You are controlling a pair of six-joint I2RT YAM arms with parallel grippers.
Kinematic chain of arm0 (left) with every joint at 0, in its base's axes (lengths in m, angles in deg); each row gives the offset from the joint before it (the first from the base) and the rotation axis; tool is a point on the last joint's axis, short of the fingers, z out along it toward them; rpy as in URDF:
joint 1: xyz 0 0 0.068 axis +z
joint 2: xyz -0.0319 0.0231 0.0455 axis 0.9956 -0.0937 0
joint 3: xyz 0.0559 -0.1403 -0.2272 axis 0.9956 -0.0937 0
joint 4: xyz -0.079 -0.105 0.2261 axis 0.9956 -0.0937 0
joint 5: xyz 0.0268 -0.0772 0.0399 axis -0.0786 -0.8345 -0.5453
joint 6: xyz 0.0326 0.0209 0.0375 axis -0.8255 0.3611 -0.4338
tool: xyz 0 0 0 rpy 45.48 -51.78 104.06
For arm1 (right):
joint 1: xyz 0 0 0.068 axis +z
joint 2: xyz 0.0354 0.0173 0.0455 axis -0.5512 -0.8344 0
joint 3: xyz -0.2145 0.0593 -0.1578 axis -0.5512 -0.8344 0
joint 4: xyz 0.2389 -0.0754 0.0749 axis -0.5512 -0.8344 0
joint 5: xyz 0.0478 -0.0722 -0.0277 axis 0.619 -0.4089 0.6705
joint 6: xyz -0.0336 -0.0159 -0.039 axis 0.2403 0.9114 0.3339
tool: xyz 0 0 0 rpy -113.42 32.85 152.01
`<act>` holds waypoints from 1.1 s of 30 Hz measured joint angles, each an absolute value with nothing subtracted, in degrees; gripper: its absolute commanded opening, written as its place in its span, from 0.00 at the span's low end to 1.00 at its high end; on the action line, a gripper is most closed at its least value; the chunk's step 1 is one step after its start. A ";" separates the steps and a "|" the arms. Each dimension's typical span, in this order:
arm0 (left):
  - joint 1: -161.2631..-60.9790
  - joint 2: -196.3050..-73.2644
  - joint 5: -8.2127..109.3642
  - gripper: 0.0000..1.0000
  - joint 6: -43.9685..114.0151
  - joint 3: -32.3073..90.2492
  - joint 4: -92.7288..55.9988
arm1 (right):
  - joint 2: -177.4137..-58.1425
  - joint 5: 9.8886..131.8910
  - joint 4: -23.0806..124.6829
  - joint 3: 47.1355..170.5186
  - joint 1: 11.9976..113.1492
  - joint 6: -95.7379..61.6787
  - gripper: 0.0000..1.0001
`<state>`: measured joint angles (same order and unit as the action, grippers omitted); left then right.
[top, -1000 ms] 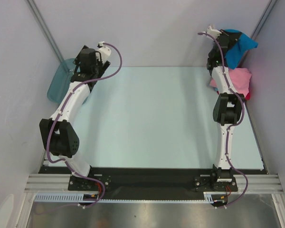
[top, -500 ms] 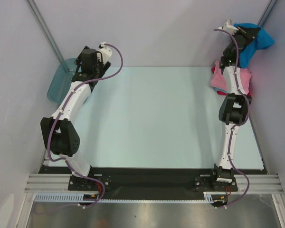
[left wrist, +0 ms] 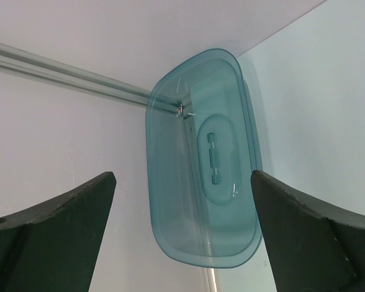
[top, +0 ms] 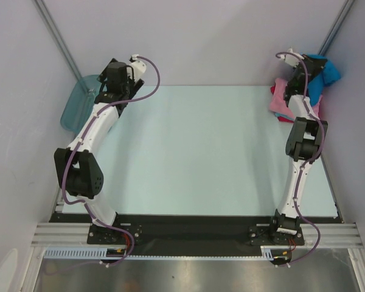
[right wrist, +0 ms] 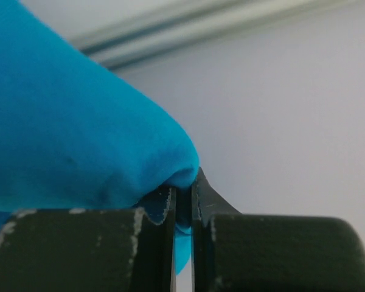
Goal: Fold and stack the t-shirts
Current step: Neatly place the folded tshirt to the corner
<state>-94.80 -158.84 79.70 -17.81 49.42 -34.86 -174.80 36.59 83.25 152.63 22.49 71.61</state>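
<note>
The right gripper [right wrist: 184, 193] is pinched shut on a fold of the blue t-shirt [right wrist: 79, 121], lifted at the far right corner by the pink t-shirt [top: 282, 100]. It should carry the shirt slowly to the middle of the desk [top: 201, 152] and spread it flat. The left gripper [left wrist: 182, 176] is wide open and holds nothing.
</note>
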 measured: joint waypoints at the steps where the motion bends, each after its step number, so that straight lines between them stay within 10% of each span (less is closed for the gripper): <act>1: -94.91 -158.84 79.70 1.00 -17.99 49.51 -34.88 | -174.80 36.86 80.85 152.24 22.90 70.32 0.00; 22: -95.10 -158.84 79.66 1.00 -19.12 49.38 -34.64 | -160.79 60.77 -1.64 173.37 27.53 47.83 0.00; 33: -95.63 -158.84 79.61 1.00 -19.08 49.38 -34.56 | -160.75 60.94 -7.02 173.37 25.70 47.87 0.00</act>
<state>-95.63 -158.84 79.61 -19.08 49.38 -34.56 -160.75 60.94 -7.02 173.37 25.70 47.87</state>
